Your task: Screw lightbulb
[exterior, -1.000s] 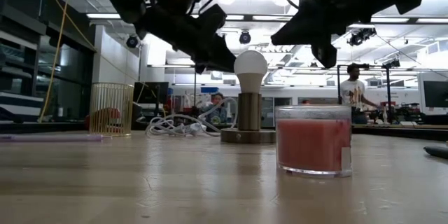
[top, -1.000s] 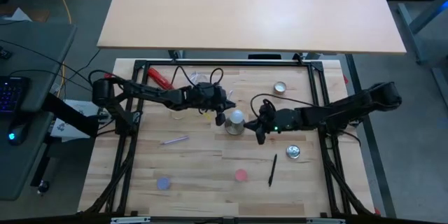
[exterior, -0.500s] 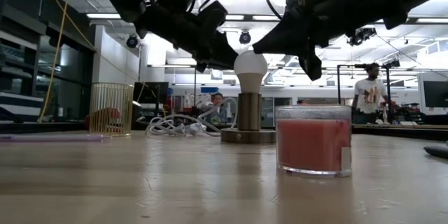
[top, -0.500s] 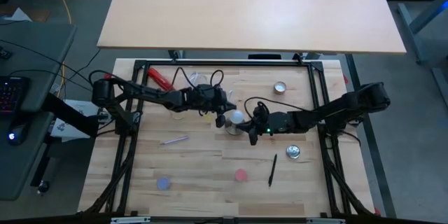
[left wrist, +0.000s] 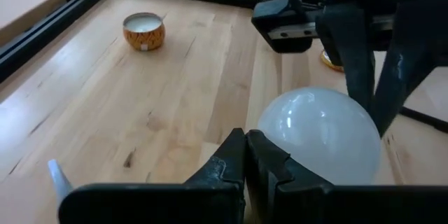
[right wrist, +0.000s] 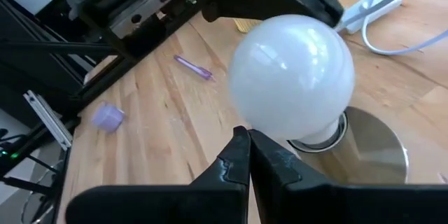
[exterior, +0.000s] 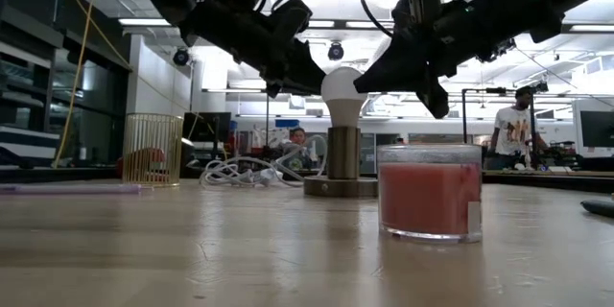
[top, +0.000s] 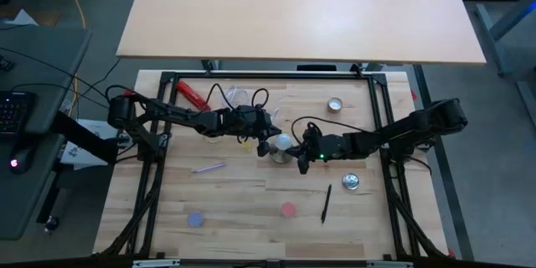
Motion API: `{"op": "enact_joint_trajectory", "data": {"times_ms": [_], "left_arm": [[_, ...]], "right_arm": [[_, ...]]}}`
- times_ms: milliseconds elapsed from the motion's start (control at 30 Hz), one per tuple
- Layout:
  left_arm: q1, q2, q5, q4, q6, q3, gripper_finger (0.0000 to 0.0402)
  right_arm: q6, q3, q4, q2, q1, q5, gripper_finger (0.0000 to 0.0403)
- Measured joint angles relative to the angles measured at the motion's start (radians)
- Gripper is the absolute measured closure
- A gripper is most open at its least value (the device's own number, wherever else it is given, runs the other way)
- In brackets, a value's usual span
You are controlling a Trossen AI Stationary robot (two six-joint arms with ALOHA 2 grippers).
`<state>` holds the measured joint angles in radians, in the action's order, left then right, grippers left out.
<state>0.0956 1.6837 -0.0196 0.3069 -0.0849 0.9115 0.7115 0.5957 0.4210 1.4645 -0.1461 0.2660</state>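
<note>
The white frosted lightbulb (top: 285,141) stands upright with its screw base in the grey round socket stand (exterior: 342,184), near the middle of the table. My left gripper (top: 266,140) is shut at the bulb's left side, with its tips beside the globe (left wrist: 320,138). My right gripper (top: 299,154) is shut at the bulb's right side. Its tips are at the globe's mid-height, well above the stand (right wrist: 371,147). In the low view both grippers slant down onto the globe (exterior: 343,94) from opposite sides. My left gripper has its shut fingertips (exterior: 315,82) at the globe's upper left side, slanting down from the table's left. I cannot tell whether they touch. My right gripper has its shut fingertips (right wrist: 242,137) at the globe's right side, coming from the table's right. They seem to touch it. The bulb stays upright in the stand.
A pink candle jar (top: 288,210), a black pen (top: 326,203) and a small silver disc (top: 351,182) lie nearer the front. A candle tin (top: 335,105), a white cable (top: 239,96) and a red tool (top: 191,93) lie at the back. A purple pen (top: 208,167) lies to the left.
My right gripper has moved toward the table's left, in to the bulb's right side, and has come down beside the globe. The bulb and stand have kept their place.
</note>
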Motion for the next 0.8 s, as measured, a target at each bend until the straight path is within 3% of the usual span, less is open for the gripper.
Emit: {"op": "enact_joint_trajectory", "data": {"times_ms": [667,800], "left_arm": [[-0.059,-0.055,-0.035,-0.127,-0.127,-0.002,0.0402],[-0.09,-0.053,0.013,-0.096,-0.149,0.0,0.0402]], "right_arm": [[-0.065,-0.002,-0.094,-0.071,0.08,0.016,0.0403],[-0.067,-0.001,-0.096,-0.076,0.11,0.066,0.0403]]}}
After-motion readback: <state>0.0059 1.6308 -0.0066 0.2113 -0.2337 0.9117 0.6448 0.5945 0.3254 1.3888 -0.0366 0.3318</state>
